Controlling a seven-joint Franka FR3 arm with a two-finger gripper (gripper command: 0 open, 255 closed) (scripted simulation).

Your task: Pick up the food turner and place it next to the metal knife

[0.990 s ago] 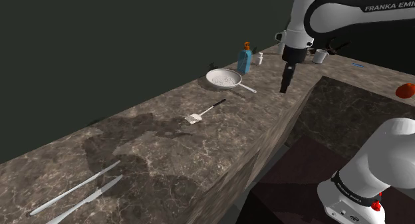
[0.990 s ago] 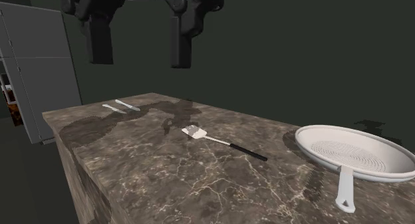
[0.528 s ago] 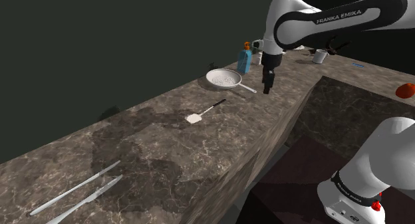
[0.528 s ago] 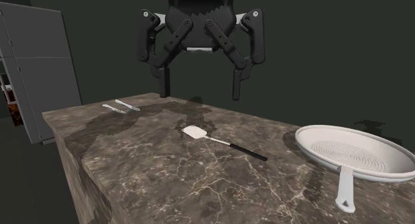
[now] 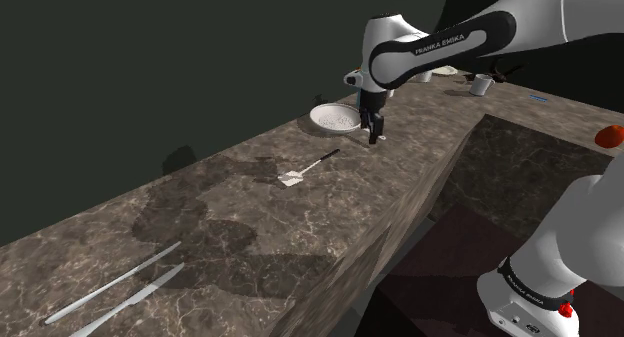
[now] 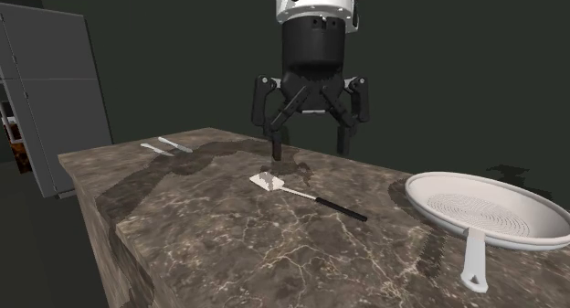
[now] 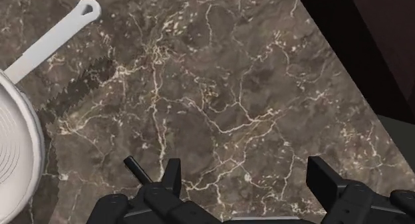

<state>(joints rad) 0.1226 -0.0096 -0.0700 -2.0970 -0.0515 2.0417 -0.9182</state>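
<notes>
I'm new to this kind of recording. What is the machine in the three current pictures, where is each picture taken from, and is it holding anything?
The machine is a white robot arm ending in a black two-finger gripper. One picture looks down from beside the arm's stand. The second looks across the dark marble counter towards the gripper. The third comes from a camera on the hand itself, with the two fingers at its bottom edge. On the counter lie a food turner with a pale head and thin black handle, a white pan, and two long silvery pieces of cutlery at the end far from the pan. The gripper hangs open close to the turner's handle end, touching nothing, so nothing is held.
</notes>
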